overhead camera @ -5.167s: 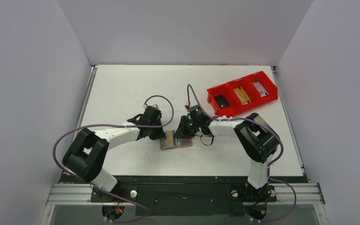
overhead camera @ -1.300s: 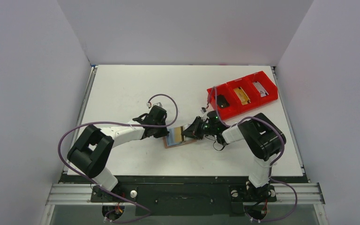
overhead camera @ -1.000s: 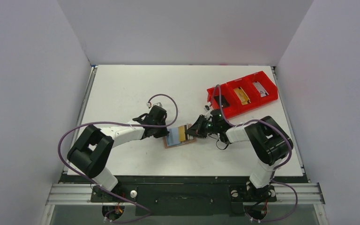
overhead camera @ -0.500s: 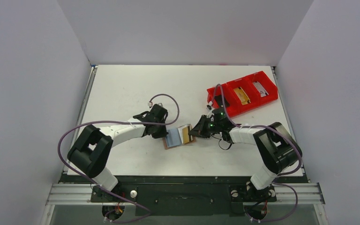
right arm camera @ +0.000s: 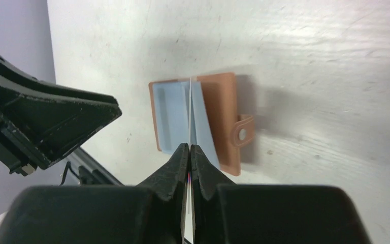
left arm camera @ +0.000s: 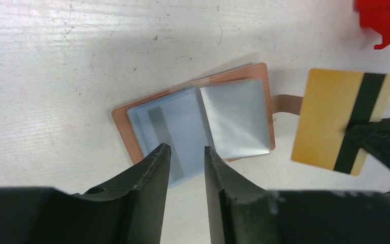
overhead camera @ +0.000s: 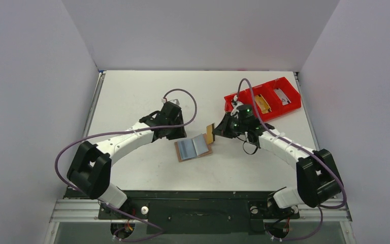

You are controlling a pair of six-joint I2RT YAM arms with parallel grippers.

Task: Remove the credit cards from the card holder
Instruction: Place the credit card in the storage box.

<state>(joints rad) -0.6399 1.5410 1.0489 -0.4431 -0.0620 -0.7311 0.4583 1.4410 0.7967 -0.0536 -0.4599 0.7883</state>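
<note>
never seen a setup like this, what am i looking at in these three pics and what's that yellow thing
Two robot arms are bolted at the near edge of a white table. The wide picture looks down from above and behind them. The other two come from a small camera on each wrist, so the dark fingers at the bottom belong to that arm. On the table lies an opened tan card holder, and a red tray sits at the far right. The right gripper is shut on the yellow card, which has a dark stripe, and holds it beside the holder. The left gripper is open near the holder, gripping nothing.
</note>
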